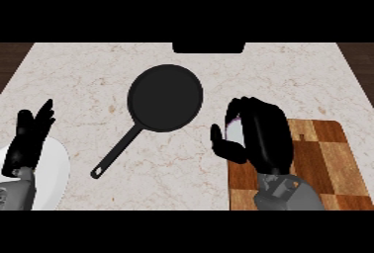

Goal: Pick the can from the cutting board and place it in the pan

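Closest to you on the right, your right hand [264,141] has its fingers curled round the can [234,129], just a pale sliver showing, over the checkered wooden cutting board [329,158], its left edge. Probably ready to carry. Left hand [29,141] rests open over a white plate [55,173]. Further out, the round matte-black pan [165,98] waits on the speckled counter [292,74].

A white plate [55,173] rests at the near left edge of the marbled desk [80,74]; a black block [208,47] sits at its far edge.
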